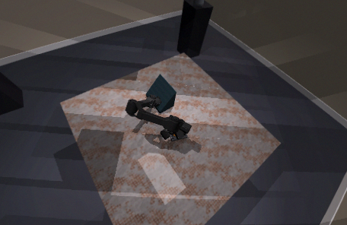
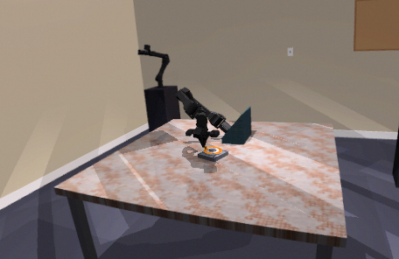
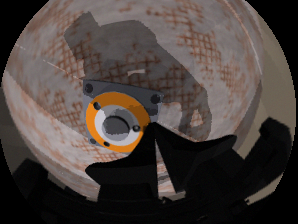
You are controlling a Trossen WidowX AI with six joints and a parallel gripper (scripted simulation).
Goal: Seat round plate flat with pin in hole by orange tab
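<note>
Gripper (image 3: 157,129) pinched together on nothing — plate (image 3: 115,123) likely rigid, light, slick; best nudged round at orange rim

A: What occupied the centre of the wrist view?

B: A round plate (image 3: 115,124), orange-rimmed, lay on a grey base (image 3: 125,91).

A: And the gripper (image 3: 157,137)?

B: Its fingers were closed with nothing between them, tip at the plate's four o'clock edge.
</note>
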